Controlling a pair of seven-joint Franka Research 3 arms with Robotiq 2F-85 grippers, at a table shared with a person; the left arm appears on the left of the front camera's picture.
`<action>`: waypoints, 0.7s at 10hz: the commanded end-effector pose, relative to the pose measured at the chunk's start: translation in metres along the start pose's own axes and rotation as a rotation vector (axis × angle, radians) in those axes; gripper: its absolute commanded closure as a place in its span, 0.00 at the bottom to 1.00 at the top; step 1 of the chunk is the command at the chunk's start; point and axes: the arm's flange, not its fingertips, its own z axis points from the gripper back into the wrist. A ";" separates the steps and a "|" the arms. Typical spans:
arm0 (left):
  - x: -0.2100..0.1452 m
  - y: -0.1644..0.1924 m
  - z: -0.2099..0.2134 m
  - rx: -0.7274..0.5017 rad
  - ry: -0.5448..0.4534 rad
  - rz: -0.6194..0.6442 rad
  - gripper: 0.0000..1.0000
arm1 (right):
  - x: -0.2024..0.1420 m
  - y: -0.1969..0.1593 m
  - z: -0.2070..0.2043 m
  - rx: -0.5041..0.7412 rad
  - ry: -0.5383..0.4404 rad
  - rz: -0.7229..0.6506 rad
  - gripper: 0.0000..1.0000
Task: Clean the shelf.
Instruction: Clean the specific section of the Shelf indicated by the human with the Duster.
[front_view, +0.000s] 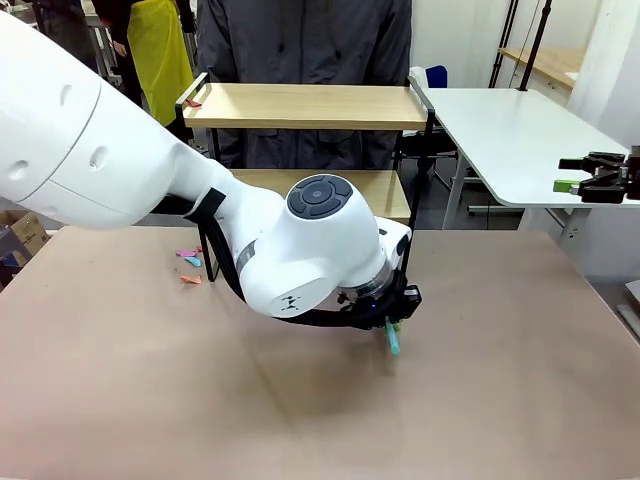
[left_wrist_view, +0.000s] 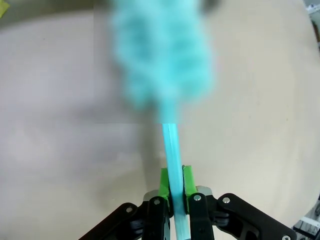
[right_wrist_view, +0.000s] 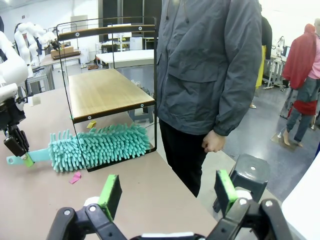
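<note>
The shelf (front_view: 300, 106) stands at the table's far edge, two light wooden boards on a thin black frame; the right wrist view shows its lower board (right_wrist_view: 102, 92). My left gripper (front_view: 393, 325) is low over the table in front of the shelf's right end, shut on the thin handle (left_wrist_view: 172, 150) of a teal fluffy duster (right_wrist_view: 100, 145). The duster's head lies on the table under the lower board. Off the table at the far right, my right gripper (front_view: 600, 180) hangs open, its green pads (right_wrist_view: 111, 195) wide apart with nothing between them.
A person in a grey jacket (right_wrist_view: 205, 75) stands right behind the shelf. Small paper scraps (front_view: 190, 265) lie on the table left of the shelf, a red one (front_view: 193, 102) on the top board, a pink one (right_wrist_view: 75, 177) near the duster. A white table (front_view: 520, 130) stands at the right.
</note>
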 end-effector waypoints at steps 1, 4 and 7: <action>0.015 0.024 0.017 0.089 0.039 -0.020 0.87 | 0.002 0.001 -0.001 0.002 0.004 0.004 0.00; 0.027 0.078 0.043 0.233 0.048 -0.008 0.87 | 0.002 0.001 -0.001 0.002 0.004 0.004 0.00; 0.031 0.129 0.063 0.386 0.071 0.011 0.87 | 0.002 0.001 -0.001 0.002 0.004 0.004 0.00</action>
